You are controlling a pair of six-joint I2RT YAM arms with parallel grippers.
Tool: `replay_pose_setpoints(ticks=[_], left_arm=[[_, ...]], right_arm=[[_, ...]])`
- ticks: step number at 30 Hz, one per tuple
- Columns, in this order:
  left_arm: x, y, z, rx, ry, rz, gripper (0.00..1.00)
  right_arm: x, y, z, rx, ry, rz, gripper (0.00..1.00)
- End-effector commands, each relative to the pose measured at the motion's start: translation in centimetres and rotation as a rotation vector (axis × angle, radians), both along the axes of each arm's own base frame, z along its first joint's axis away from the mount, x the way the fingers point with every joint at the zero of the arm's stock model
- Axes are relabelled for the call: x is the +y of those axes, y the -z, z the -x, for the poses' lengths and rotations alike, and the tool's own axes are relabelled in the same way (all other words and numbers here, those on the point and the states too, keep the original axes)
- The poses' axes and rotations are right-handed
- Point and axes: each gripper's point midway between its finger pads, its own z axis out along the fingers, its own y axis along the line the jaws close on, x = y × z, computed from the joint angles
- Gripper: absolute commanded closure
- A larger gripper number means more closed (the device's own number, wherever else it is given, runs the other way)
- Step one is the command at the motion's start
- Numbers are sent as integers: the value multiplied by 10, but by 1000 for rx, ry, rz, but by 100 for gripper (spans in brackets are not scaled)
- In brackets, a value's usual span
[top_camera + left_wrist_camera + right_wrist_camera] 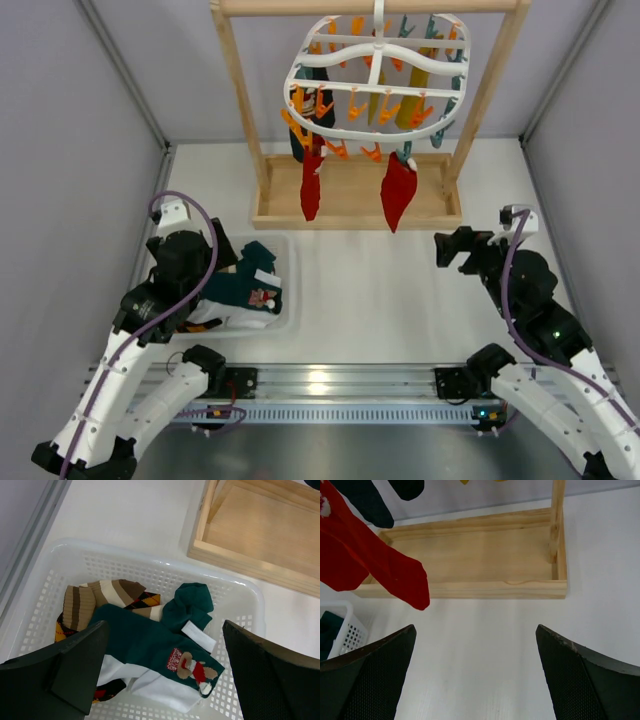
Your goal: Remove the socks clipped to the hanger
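Observation:
The white oval hanger (375, 75) hangs from a wooden stand, with orange and teal pegs. Two red socks (311, 187) (398, 192) dangle from its front; dark socks (305, 110) and mustard yellow socks (412, 105) hang behind. In the right wrist view the red socks (395, 575) and a teal peg show at the upper left. My left gripper (165, 675) is open and empty over the white basket (150, 567). My right gripper (475, 675) is open and empty above the table, right of the red socks.
The basket (285, 320) at the left holds green socks (145, 640), a brown striped sock (100, 595) and others. The wooden stand's flat base (355, 205) lies under the hanger and also shows in the right wrist view (470, 555). Grey walls close in both sides.

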Motion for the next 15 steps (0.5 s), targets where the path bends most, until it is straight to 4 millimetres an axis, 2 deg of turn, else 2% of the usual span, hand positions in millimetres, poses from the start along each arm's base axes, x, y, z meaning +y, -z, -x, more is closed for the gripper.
replay_pose_setpoints(ticks=[1, 2, 4, 5, 7, 13, 14, 15], left_arm=[[-3, -6, -4, -34, 10, 15, 1], [-3, -6, -4, -34, 10, 15, 1], [-3, -6, -4, -32, 10, 14, 1], [-3, -6, -4, -33, 11, 16, 1], [-4, -6, -4, -32, 17, 18, 1], [-8, 0, -6, -8, 33, 18, 1], [-10, 1, -7, -3, 40, 18, 1], [-11, 0, -7, -3, 44, 20, 1]], right_arm=[[5, -11, -8, -36, 1, -48, 1], [5, -6, -10, -28, 13, -52, 1], [2, -7, -14, -57, 51, -100, 1], [3, 2, -16, -52, 51, -93, 1], [11, -3, -16, -89, -1, -94, 1], [69, 10, -23, -120, -294, -52, 1], [75, 2, -27, -154, -317, -58, 0], [85, 4, -27, -158, -374, -35, 1]])
